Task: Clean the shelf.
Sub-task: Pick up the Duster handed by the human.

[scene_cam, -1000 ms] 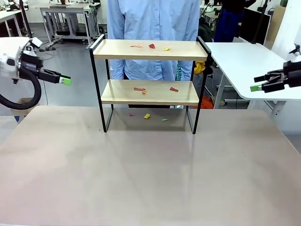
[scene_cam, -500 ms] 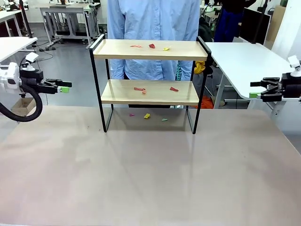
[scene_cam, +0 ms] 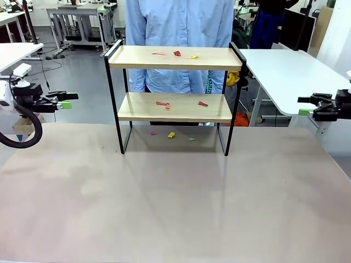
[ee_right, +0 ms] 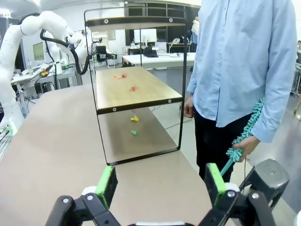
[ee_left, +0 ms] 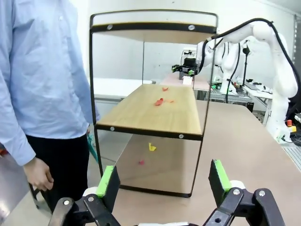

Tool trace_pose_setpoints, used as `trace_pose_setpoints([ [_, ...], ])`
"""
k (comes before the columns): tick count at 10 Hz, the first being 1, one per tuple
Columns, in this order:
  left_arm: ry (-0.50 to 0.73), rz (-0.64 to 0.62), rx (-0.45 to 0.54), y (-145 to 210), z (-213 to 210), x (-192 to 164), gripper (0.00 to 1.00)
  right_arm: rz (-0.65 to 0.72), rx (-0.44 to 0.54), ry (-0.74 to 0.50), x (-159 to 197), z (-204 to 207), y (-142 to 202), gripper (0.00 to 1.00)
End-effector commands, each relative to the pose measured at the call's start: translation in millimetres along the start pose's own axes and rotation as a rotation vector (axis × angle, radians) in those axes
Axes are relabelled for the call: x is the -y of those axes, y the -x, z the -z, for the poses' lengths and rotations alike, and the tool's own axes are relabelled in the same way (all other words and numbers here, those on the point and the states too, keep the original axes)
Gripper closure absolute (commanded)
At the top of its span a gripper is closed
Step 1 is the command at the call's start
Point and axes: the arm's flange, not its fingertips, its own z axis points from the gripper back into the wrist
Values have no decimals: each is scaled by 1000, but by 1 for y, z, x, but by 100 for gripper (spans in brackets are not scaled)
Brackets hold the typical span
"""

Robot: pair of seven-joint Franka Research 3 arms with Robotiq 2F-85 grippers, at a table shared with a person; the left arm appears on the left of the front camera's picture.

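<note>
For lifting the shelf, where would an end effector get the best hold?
Probably the raised black side rail at either end of the shelf, approached from the outer side. The bar looks thin enough to pinch between the fingers, while the boards are broad and littered with scraps.

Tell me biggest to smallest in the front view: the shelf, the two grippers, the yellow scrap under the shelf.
1. The shelf.
2. The left gripper and right gripper look about alike, so I won't rank one over the other.
3. The yellow scrap, smallest.
</note>
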Motion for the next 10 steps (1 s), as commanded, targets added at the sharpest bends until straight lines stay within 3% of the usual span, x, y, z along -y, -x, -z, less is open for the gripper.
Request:
trace_pose_setpoints([
  [1,-5,81,40,-5,-2,18,0,4,53,-2,10,-1,-8,0],
  [10,6,69,19,-4,-4,11,0,-9,27,-12,4,-2,-7,0],
])
